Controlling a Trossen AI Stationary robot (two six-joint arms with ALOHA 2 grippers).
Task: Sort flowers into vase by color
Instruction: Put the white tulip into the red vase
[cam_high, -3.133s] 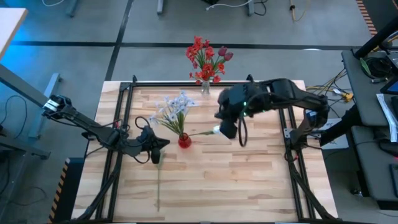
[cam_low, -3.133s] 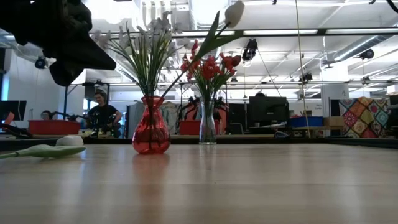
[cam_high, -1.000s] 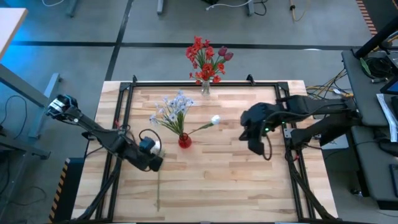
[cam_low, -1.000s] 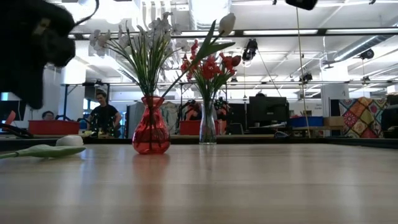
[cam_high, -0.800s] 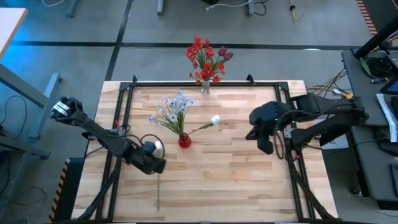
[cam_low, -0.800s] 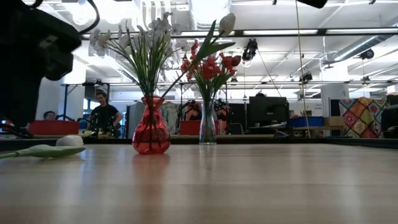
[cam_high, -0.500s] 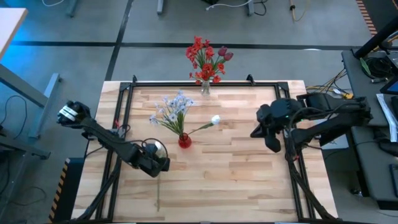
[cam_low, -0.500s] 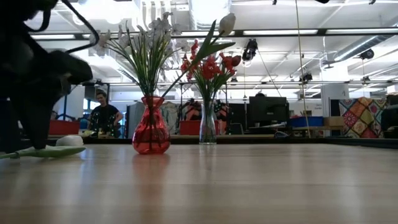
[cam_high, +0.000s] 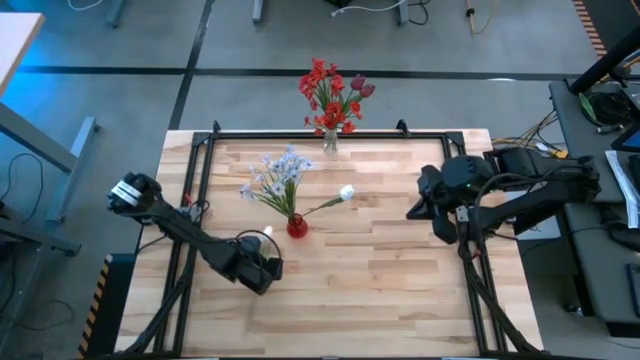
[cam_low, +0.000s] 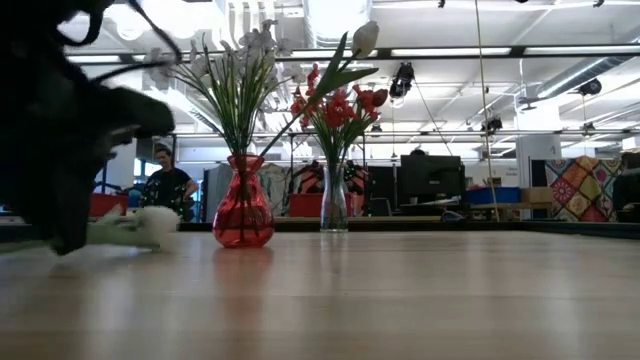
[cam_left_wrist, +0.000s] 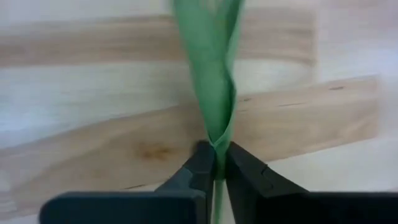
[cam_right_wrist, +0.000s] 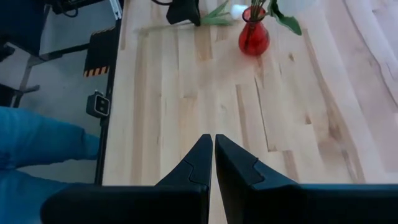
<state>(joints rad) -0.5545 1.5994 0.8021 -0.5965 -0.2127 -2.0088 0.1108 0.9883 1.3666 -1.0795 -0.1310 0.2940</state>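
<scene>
A loose white-budded flower lies on the table's left half; its bud (cam_high: 267, 233) (cam_low: 155, 223) points toward the far edge. My left gripper (cam_high: 260, 271) (cam_left_wrist: 216, 153) is shut on its green stem just below the bud. The red vase (cam_high: 297, 227) (cam_low: 242, 212) holds pale blue-white clusters (cam_high: 281, 174) and one white tulip-like bud (cam_high: 346, 192). A clear vase (cam_high: 330, 140) at the far edge holds the red and maroon flowers (cam_high: 331, 88). My right gripper (cam_high: 440, 226) (cam_right_wrist: 213, 155) hovers shut near the table's right side, holding nothing. My left gripper pinches the flower's stem where a green leaf wraps it (cam_left_wrist: 217, 138) between its two fingers, coming from above. The stem passes between the fingers, and the leaf runs on beyond them over the wood. Whether the flower is clear of the table I cannot tell.
Black frame rails run along the table's left, right and far sides (cam_high: 190, 200). Bare wood lies across the near half (cam_high: 370, 290). In the room beyond, a person (cam_low: 166, 185) stands behind the table, and a blue-clad leg (cam_right_wrist: 37, 155) shows by the table's edge.
My left gripper has come down and moved toward the near edge, onto the lying flower's stem. The white bud has shifted toward the red vase. My right gripper has drawn back toward the table's right edge.
</scene>
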